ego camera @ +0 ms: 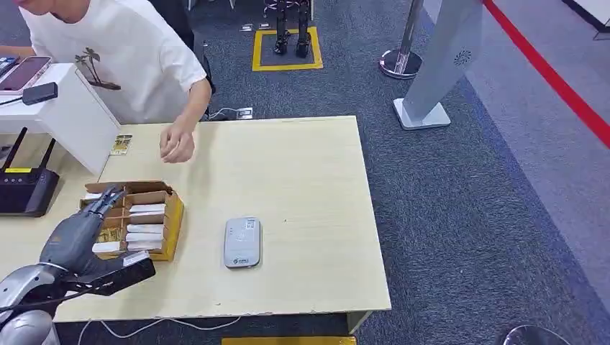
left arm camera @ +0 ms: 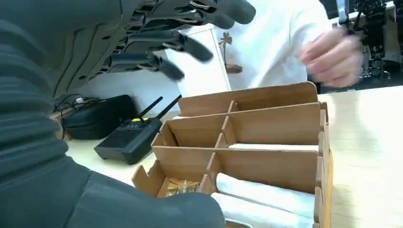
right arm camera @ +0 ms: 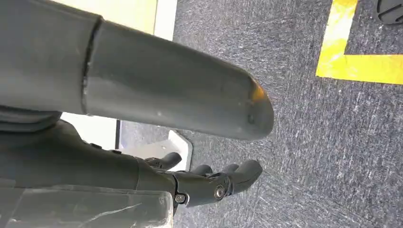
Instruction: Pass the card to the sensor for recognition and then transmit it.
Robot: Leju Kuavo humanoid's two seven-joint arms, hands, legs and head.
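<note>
Nearest the robot, the left hand [ego camera: 80, 228] hangs over the near end of the cardboard divider box [ego camera: 167, 223] at the table's left side; its fingers [left arm camera: 187, 45] are spread apart with nothing between them, so it's wide and holding nothing; the wrist view shows them above the compartments, not touching the walls. The right hand [right arm camera: 209, 183] hangs down over grey carpet beside a yellow floor marking [right arm camera: 361, 61]; its fingers are open, apart from the thumb, with nothing in them that I can see.

The white cards [ego camera: 146, 228] sit stacked in the box compartments; a couple of slots closer to the left hand hold something yellowish I can't make out. Just right of the box, apart from it, the grey card sensor [ego camera: 242, 242] lies flat on the wooden table [ego camera: 302, 172].

Further back, a black router [ego camera: 25, 188] with two antennas sits left of the box; beyond that a person in a white shirt [ego camera: 122, 57] reaches a hand [ego camera: 176, 144] over the far table edge, near a small card [ego camera: 121, 144] lying there; a phone [ego camera: 25, 73] rests on the white stand behind.
</note>
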